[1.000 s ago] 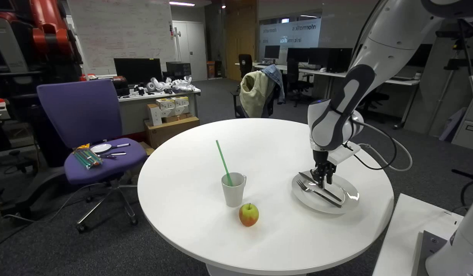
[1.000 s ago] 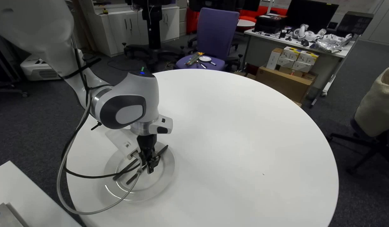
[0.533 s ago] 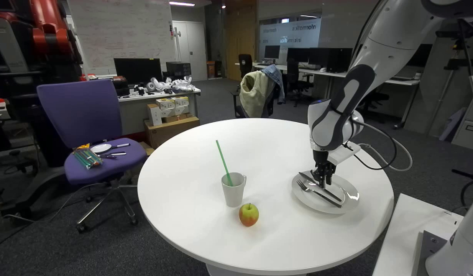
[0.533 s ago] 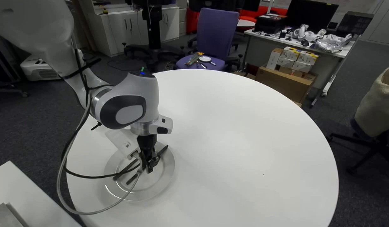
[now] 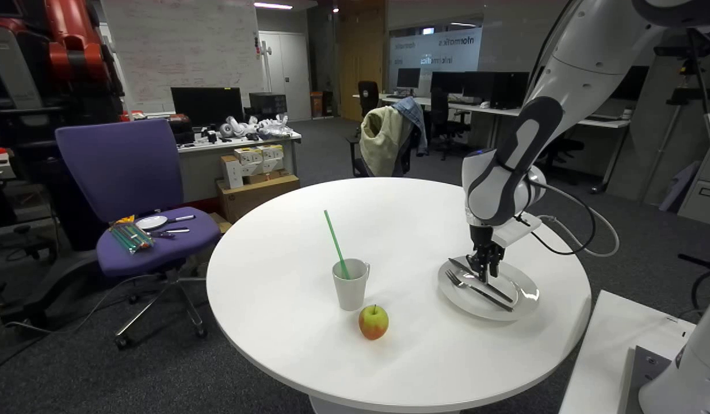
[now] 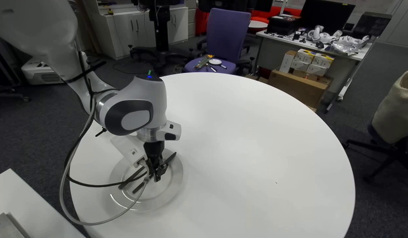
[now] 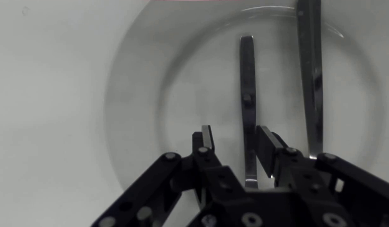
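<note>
Black hand (image 7: 234, 132) points straight down over a white plate (image 7: 134, 78); fingers stand apart, nothing gripped. Knife (image 7: 247, 94) lies on the plate, dark handle running through the gap, nearer one finger than the other; touching it or just beside, can't tell. Hand looks turned so the pads face the handle's long sides, which suits a part this thin. Fork (image 7: 312, 75) lies outside the gap, next to the knife and roughly parallel, probably laid as a pair, place-setting style. Knife tip and fork handle end both reach the raised rim, seen in an exterior view, so each likely sits a bit tilted rather than dead flat.

Containers: plate carries the knife and fork. Pale mug (image 5: 350, 293) stands upright on the bench (image 5: 401, 230), well apart from the plate, with one green straw (image 5: 335, 241) in it; straw leans against the mug's rim, likely because it's too long to sit inside. Anything else in the mug, can't tell. Apple (image 5: 373, 323) sits near the mug, straight on the bench. Purple chair (image 5: 122, 172) seat has a clear packet (image 5: 133, 237) of green sticks (image 5: 128, 236) on it. Brown cardboard box (image 5: 255, 196) in back, smaller boxes (image 5: 249, 155) stacked on it, contents hidden
</note>
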### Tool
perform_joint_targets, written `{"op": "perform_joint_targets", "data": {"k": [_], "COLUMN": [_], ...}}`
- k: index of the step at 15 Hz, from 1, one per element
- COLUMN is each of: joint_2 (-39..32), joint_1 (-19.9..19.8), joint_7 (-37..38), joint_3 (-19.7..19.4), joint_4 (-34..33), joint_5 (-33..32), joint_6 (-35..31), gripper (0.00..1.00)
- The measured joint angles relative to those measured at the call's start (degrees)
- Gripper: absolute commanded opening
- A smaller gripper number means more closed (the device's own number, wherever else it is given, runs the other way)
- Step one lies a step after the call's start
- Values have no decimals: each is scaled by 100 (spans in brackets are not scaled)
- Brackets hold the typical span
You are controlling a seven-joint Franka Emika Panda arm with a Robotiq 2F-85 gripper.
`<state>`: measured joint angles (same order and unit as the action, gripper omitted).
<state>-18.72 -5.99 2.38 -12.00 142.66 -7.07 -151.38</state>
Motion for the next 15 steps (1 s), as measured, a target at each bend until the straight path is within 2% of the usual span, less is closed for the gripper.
{"op": "perform_joint_targets", "data": {"k": [15], "joint_2": [0], "joint_1": [0], "joint_7": [-226], "joint_3": [2], "joint_4": [27], "joint_5": [-1], "joint_6": [0], "gripper": [44]}}
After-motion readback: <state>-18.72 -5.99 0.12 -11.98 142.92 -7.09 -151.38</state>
